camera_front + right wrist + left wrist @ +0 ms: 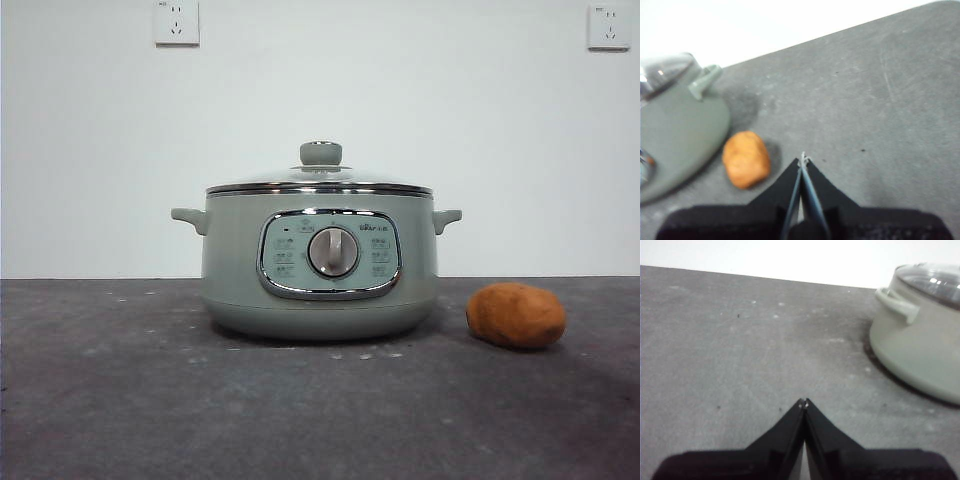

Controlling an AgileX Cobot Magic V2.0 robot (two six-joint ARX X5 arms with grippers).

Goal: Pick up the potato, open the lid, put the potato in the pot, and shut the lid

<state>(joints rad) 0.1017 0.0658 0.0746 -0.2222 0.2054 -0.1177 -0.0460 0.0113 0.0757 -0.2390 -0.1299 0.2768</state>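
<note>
Up front on the grey tabletop (300, 420) nothing's been touched yet; the potato (516, 315) sits just beside the pot (320, 290), off near one of its little side handles, not touching it; further back the lid (320, 183) is on the pot, seated flat, knob up; behind all that just a pale wall with two sockets (177, 22).

Both arms are hanging back; the right pincer (803, 161) hovers near the potato with its jaws pressed together, holding nothing; the left pincer (803, 402) is on the pot's other side, jaws together too, also empty.

Handling guess: the potato looks firm, matte and fairly light, so it shouldn't slip or squash; it's oval though, so I'd grab it across the short middle, otherwise it could roll or squirt out; the jaws need to spread first, obviously. The lid is glass with a chrome rim, so breakable and probably slick; the green knob is the only sane place to pinch it.

Nothing really blocks the potato; only the pot's handle and wall are close on one side, so come from above.
</note>
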